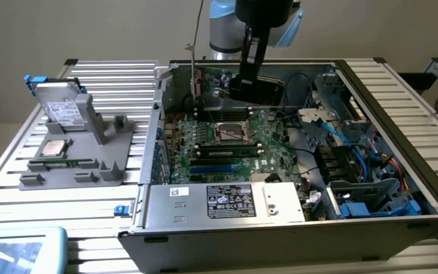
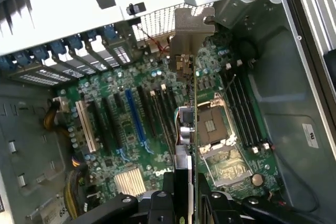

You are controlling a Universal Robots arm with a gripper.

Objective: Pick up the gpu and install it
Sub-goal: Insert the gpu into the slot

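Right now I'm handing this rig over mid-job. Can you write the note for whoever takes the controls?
The gripper is shut on the gpu.
The gpu is held on edge inside the open case, over the motherboard and beside the CPU socket. Its bracket is at the case's rear wall.
Done: the gpu is picked up and in the case.
Left: seating. Whether the gpu is pushed home in a slot cannot be told.

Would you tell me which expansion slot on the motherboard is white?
The white slot, the row's end one farthest from the gpu; the others are black or blue.
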